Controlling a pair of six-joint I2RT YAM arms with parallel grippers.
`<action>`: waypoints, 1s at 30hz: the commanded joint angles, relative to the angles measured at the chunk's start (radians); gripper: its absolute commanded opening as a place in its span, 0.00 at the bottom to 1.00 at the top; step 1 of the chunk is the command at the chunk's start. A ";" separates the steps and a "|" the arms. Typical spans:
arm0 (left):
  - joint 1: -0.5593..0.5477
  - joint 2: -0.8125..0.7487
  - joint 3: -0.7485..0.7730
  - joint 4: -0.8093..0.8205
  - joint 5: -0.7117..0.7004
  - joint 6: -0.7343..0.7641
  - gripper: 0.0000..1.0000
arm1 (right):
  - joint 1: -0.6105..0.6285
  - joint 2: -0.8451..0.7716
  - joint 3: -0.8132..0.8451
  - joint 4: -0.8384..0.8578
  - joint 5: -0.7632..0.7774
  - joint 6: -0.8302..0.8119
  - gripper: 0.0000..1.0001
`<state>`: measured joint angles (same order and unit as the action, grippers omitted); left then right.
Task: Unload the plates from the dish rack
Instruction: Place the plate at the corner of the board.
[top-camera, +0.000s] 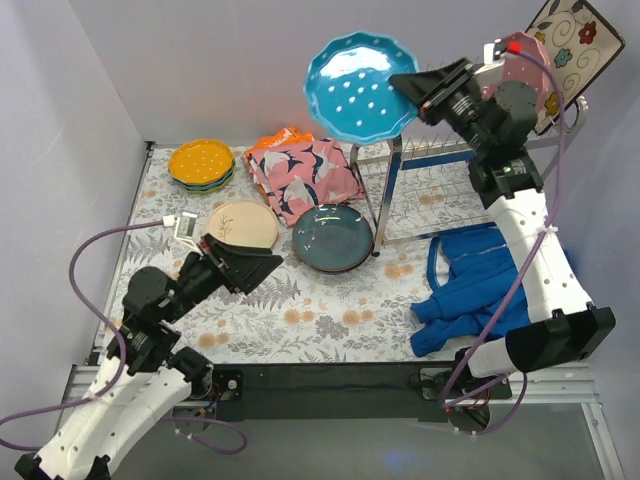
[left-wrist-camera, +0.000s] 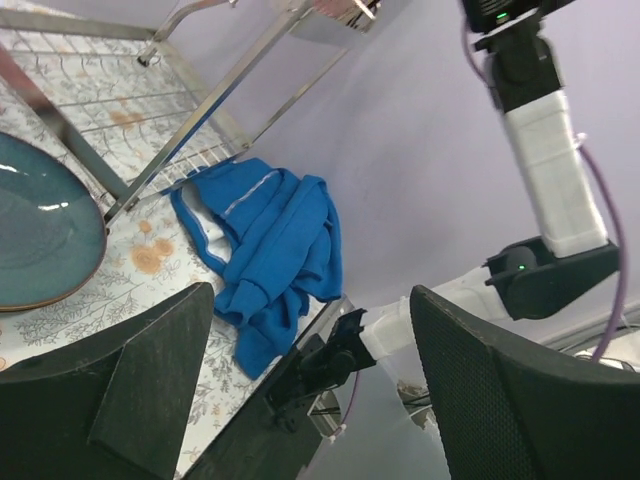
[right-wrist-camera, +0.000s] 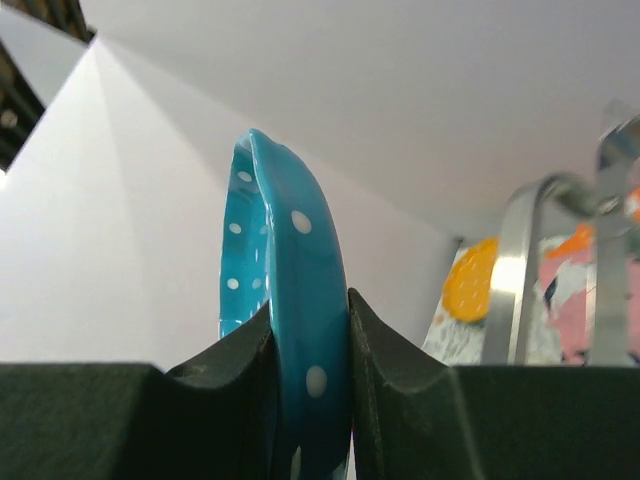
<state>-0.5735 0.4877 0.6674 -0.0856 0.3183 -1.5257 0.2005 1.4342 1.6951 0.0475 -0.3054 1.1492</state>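
Above the table's far side, right gripper (top-camera: 412, 85) is clenched on the rim of the blue dotted plate (top-camera: 355, 88), holding it up in the air, face toward the camera, just left of the dish rack (top-camera: 388, 195) top. Right wrist view confirms it: both fingers (right-wrist-camera: 400, 400) pressed on either side of the plate edge (right-wrist-camera: 290, 300), plate standing upright between them. 2 plates on the rack at far right: the square floral plate (top-camera: 575, 42) leaning at the top corner, and a pink dotted plate (top-camera: 537, 62) just beside it, mostly hidden behind the right wrist. On the floral table cover (top-camera: 330, 320), left of the rack: dark teal plate (top-camera: 333, 238) flat beside the rack's front leg, cream plate (top-camera: 240, 225) flat just left of it, and a stack of dotted plates (top-camera: 202, 163) with orange on top at the far-left corner. Pink bird-print cloth (top-camera: 305, 172) sits bunched between the stack and the rack, its near edge touching the teal plate. Blue garment (top-camera: 475, 285) is crumpled on the right, in front of the rack. Left gripper (top-camera: 258, 265) hovers high over the table near the cream plate, jaws spread wide, nothing between them. Left wrist view shows the same: both pads (left-wrist-camera: 130, 400) well apart, with the garment (left-wrist-camera: 265, 250), the teal plate's edge (left-wrist-camera: 40, 235) and the rack legs (left-wrist-camera: 200, 110) beyond.
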 joint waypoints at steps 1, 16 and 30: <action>-0.005 -0.116 0.064 -0.190 -0.018 -0.001 0.79 | 0.129 -0.122 -0.101 0.273 -0.064 0.058 0.01; -0.005 -0.373 0.003 -0.298 -0.088 -0.126 0.80 | 0.487 -0.320 -0.577 0.460 -0.077 -0.083 0.01; -0.005 -0.324 -0.135 -0.180 -0.059 -0.175 0.57 | 0.623 -0.316 -0.851 0.701 -0.124 -0.072 0.01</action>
<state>-0.5735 0.1379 0.5709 -0.3111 0.2325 -1.6814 0.8196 1.1469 0.8719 0.4393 -0.4072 1.0000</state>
